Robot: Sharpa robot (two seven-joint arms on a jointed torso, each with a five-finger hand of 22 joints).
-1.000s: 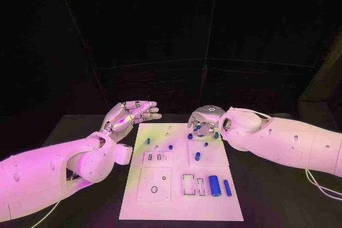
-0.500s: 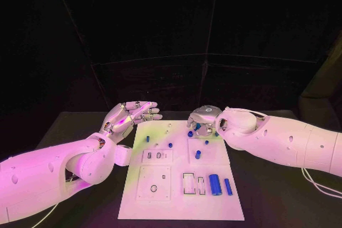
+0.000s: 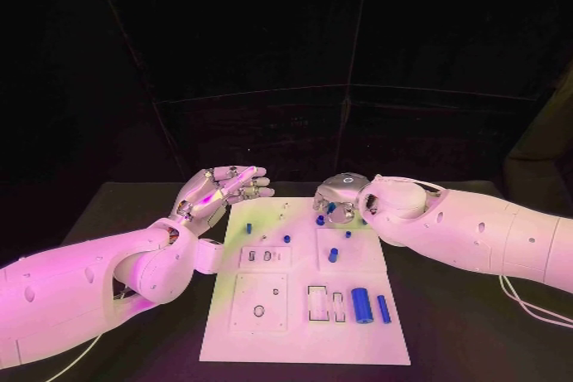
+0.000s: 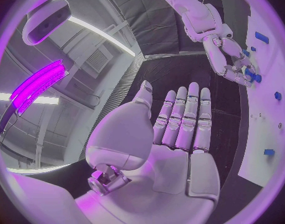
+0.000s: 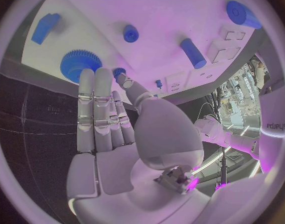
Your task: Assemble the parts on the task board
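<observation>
Arms reach in from both sides of the black table, and from above the white task board lies lengthwise between them. The left hand hovers palm-up just off the board's far left corner, fingers together and holding nothing; I judge it is parked there to keep out of the way. The right hand hangs over the board's far edge, fingers pointing down among the small blue parts there. Whether it pinches one I cannot tell from this angle. A thick blue cylinder and a thinner blue peg lie near the board's near right, beside open slots, probably waiting their turn.

From the left wrist, that hand shows flat and bare, fingers straight together, with the right hand beyond it touching blue pieces at the board's rim.

From the right wrist, the right hand stretches its fingers toward a blue gear, the fingertips reaching its edge and the thumb close by a smaller blue piece. Nothing looks enclosed; it seems poised to pick the gear.
</observation>
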